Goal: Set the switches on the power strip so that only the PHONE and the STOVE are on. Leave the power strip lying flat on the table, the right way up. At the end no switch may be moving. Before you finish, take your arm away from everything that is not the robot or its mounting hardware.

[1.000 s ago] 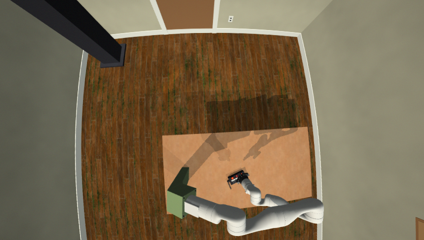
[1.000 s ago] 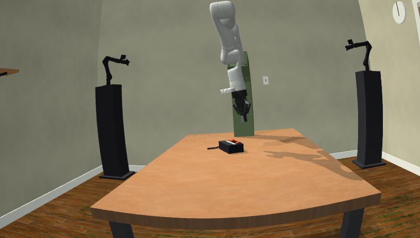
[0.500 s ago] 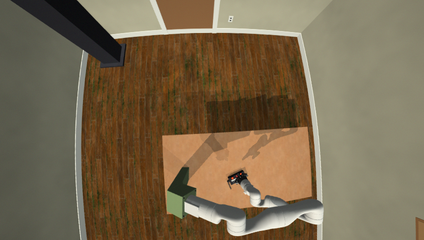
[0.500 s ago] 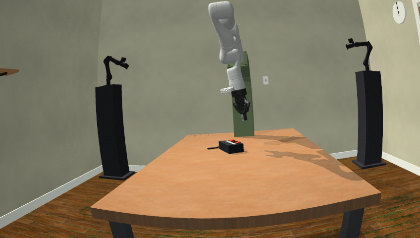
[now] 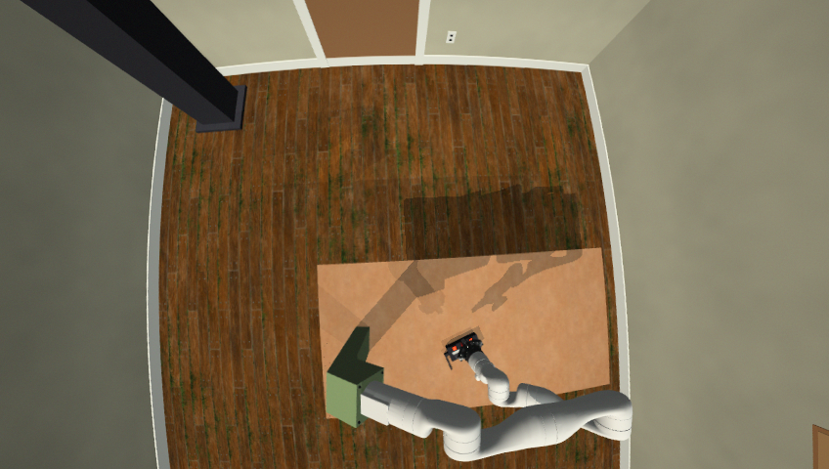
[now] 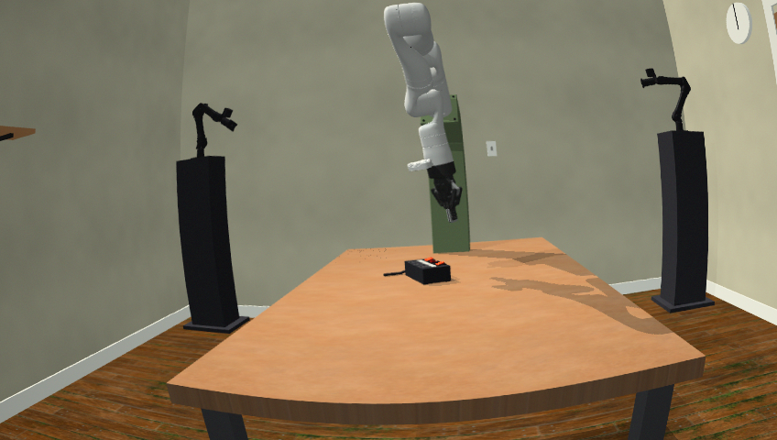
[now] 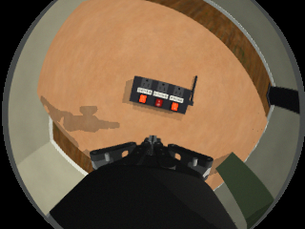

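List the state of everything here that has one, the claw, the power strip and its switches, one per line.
Claw: shut, holding nothing, hanging above the strip, not touching it.
Power strip: lying flat on the table, right way up, cord stub sticking out of one end.
Switches: three in a row; the two outer ones look bright red, the middle one darker; labels too small to read.
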Tool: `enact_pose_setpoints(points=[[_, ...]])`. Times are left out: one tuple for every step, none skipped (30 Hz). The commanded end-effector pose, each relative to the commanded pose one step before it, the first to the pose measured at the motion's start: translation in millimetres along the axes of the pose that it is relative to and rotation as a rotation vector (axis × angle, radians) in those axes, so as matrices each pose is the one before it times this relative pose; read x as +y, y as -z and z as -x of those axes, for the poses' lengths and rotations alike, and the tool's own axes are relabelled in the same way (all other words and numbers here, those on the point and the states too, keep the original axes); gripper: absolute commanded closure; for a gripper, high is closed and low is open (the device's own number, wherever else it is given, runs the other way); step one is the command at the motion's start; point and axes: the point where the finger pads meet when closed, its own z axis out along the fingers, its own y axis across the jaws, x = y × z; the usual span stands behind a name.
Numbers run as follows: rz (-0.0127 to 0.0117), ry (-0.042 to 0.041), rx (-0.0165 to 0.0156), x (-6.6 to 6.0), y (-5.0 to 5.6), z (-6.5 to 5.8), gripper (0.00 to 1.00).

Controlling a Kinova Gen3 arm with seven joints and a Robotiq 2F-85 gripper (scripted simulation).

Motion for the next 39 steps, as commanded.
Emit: enact_pose_setpoints(points=[[0.00341, -0.00380, -0.00022, 2.23, 1.05, -0.55, 1.00], [0.00000, 0.00000, 0.00000, 0.00, 0.00, 0.00, 1.00], [0.00351, -0.00486, -0.00699, 2.40, 1.03, 1.99, 1.00], [0.00000, 0.00000, 0.00000, 0.00, 0.00, 0.00, 1.00], [0.00000, 0.00000, 0.00000, 0.00, 0.00, 0.00, 1.00], [0.00000, 0.00000, 0.00000, 0.00, 0.00, 0.00, 1.00], [0.00307, -0.00423, -0.00605, 2.08, 0.89, 1.73, 1.00], [0.00000, 0.00000, 0.00000, 0.00, 0.00, 0.00, 1.00], [0.00000, 0.00000, 0.00000, 0.00, 0.00, 0.00, 1.00], [0.00000, 0.00000, 0.00000, 0.00, 0.00, 0.00, 1.00], [0.00264, -0.00362, -0.00515, 1.78, 0.76, 1.48, 1.00], [0.00000, 0.00000, 0.00000, 0.00, 0.00, 0.00, 1.00], [0.00000, 0.00000, 0.00000, 0.00, 0.00, 0.00, 1.00], [0.00000, 0.00000, 0.00000, 0.00, 0.00, 0.00, 1.00], [0.00223, -0.00304, -0.00431, 1.50, 0.64, 1.24, 1.00], [0.00000, 0.00000, 0.00000, 0.00, 0.00, 0.00, 1.00], [0.00000, 0.00000, 0.00000, 0.00, 0.00, 0.00, 1.00], [0.00000, 0.00000, 0.00000, 0.00, 0.00, 0.00, 1.00], [0.00183, -0.00249, -0.00353, 1.23, 0.52, 1.02, 1.00], [0.00000, 0.00000, 0.00000, 0.00, 0.00, 0.00, 1.00], [0.00000, 0.00000, 0.00000, 0.00, 0.00, 0.00, 1.00], [0.00000, 0.00000, 0.00000, 0.00, 0.00, 0.00, 1.00], [0.00000, 0.00000, 0.00000, 0.00, 0.00, 0.00, 1.00], [0.00147, -0.00199, -0.00281, 0.98, 0.42, 0.81, 1.00], [0.00000, 0.00000, 0.00000, 0.00, 0.00, 0.00, 1.00], [0.00000, 0.00000, 0.00000, 0.00, 0.00, 0.00, 1.00], [0.00113, -0.00153, -0.00215, 0.75, 0.32, 0.62, 1.00], [0.00000, 0.00000, 0.00000, 0.00, 0.00, 0.00, 1.00], [0.00000, 0.00000, 0.00000, 0.00, 0.00, 0.00, 1.00], [0.00083, -0.00112, -0.00158, 0.55, 0.23, 0.46, 1.00], [0.00057, -0.00077, -0.00108, 0.38, 0.16, 0.31, 1.00], [0.00000, 0.00000, 0.00000, 0.00, 0.00, 0.00, 1.00], [0.00035, -0.00048, -0.00067, 0.24, 0.10, 0.19, 1.00], [0.00019, -0.00025, -0.00035, 0.12, 0.05, 0.10, 1.00], [0.00007, -0.00009, -0.00013, 0.05, 0.02, 0.04, 1.00], [0.00001, -0.00001, -0.00002, 0.01, 0.00, 0.01, 1.00], [0.00000, 0.00000, 0.00000, 0.00, 0.00, 0.00, 1.00], [0.00000, 0.00000, 0.00000, 0.00, 0.00, 0.00, 1.00], [0.00000, 0.00000, 0.00000, 0.00, 0.00, 0.00, 1.00]])
